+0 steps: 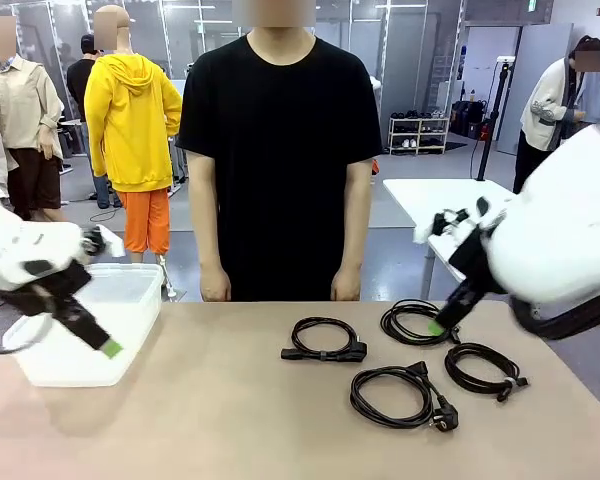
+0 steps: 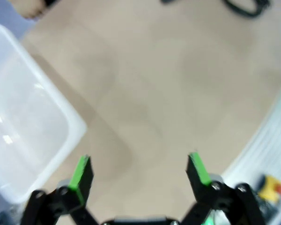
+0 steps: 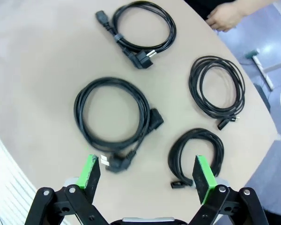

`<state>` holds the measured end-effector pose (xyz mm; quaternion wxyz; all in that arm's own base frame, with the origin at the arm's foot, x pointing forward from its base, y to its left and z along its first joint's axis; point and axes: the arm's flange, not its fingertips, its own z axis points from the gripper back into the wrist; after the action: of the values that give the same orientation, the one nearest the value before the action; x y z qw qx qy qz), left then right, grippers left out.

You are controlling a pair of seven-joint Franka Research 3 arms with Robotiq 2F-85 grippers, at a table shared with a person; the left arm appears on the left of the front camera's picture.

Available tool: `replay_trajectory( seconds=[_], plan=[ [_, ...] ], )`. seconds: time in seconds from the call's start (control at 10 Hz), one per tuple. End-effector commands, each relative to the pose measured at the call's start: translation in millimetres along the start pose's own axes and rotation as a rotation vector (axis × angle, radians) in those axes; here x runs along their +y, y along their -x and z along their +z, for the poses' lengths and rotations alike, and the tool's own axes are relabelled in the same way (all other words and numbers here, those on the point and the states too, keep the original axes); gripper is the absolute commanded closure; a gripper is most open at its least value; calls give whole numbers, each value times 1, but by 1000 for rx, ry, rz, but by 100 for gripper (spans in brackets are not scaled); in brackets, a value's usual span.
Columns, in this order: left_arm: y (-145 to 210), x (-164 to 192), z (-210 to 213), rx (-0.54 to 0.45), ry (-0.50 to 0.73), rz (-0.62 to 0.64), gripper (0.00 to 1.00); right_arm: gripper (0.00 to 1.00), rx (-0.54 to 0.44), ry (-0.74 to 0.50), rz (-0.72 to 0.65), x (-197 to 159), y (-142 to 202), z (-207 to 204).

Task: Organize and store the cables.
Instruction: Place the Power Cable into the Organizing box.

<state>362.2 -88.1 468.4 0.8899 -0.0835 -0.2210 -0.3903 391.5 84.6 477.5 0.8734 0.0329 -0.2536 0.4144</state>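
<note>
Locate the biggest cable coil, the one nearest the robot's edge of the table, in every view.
Front view: the big coil lies right of centre, nearest the robot of the four.
Right wrist view: the big coil sits left of centre, the widest ring.
Left wrist view: blurred black cord bits at the top edge; cannot tell which coil.
Shared landmark: the tan table.

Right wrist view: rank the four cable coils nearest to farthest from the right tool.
1-2. Small coil, beside one pad of the right tool, and large plugged coil, beside the other: too close to call.
3. Thin coil, upper right.
4. Top coil, farthest.
</note>
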Motion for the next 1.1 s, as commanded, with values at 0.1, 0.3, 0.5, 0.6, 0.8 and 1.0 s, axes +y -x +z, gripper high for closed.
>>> replay_trajectory(
  seconds=[0.1,0.3,0.5,0.6,0.8,1.0],
  plan=[
    [63,9,81,-94,37,-114,0,0,-98,-125,134,-19,62,76],
    [110,14,112,-179,-6,-181,0,0,-181,-135,116,-29,117,110],
    [139,26,129,-293,-6,-168,0,0,-257,-130,109,-32,153,121],
    [152,33,135,-307,-59,-144,0,0,-277,-116,87,-32,168,123],
    [170,42,144,-337,-44,-118,0,0,-317,-118,54,-31,191,128],
    [169,51,136,-363,-16,-81,0,0,-326,-114,58,-30,179,122]
  ],
)
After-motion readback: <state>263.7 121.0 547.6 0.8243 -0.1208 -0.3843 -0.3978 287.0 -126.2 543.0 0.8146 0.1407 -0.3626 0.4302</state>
